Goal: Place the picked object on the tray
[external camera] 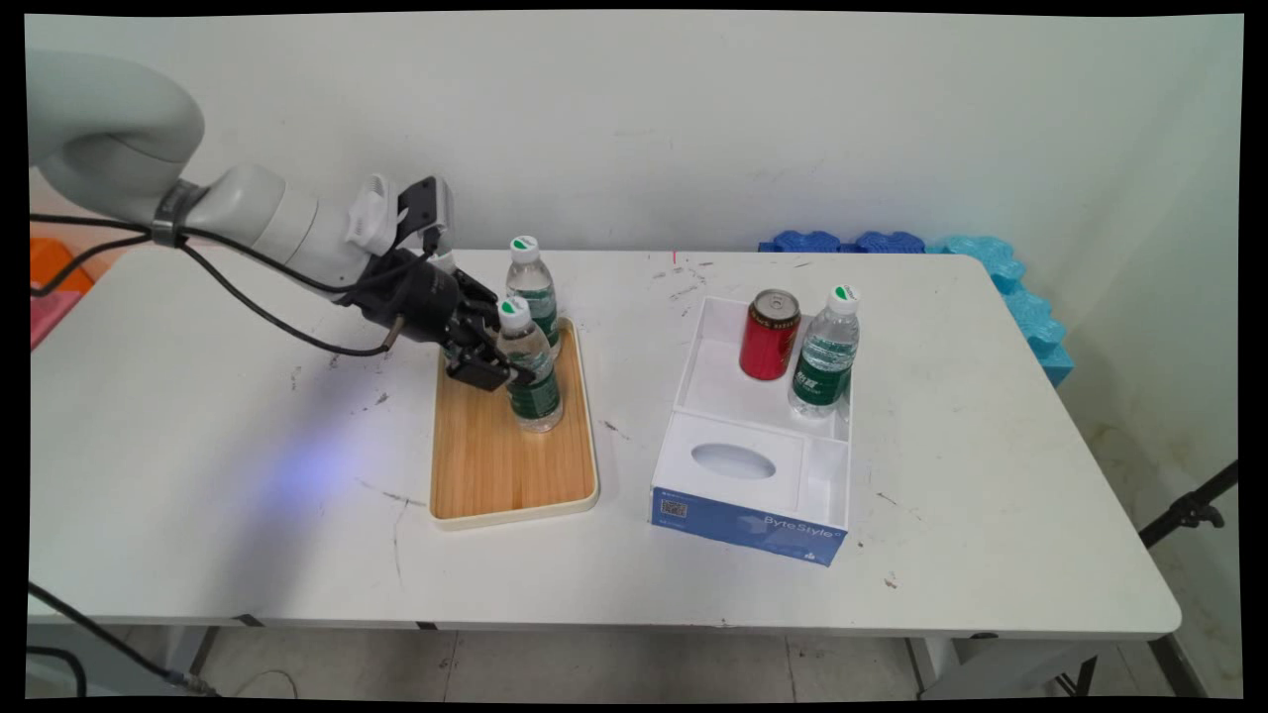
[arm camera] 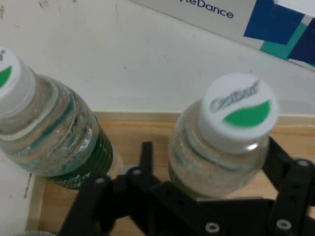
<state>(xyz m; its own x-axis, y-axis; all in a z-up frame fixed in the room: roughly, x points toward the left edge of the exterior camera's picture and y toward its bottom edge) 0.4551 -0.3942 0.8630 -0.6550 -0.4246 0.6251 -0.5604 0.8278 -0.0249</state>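
On the white desk [external camera: 198,475], a blue-sided box [external camera: 750,520] stands nearest the camera, its open white compartment at the far end keeping a red can [external camera: 769,335] and a bottle [external camera: 824,354] upright side by side. Left of the box lies a wooden tray [external camera: 495,465], its raised rim holding two more water bottles at the far end. The claw [external camera: 495,358] reaches in from the left and is open around the near bottle [external camera: 530,366] at the shoulder, just under the white cap; the hand view shows the black fingers [arm camera: 285,172] on both sides of the bottle's clear body, about a bottle's width apart. The bottle appears to stand upright on the tray, its base resting on the wood. The far bottle [external camera: 532,287] stands just behind it, close but untouched by the claw. Blue foam mats [external camera: 991,259] lie beyond the desk's far right corner, against the wall
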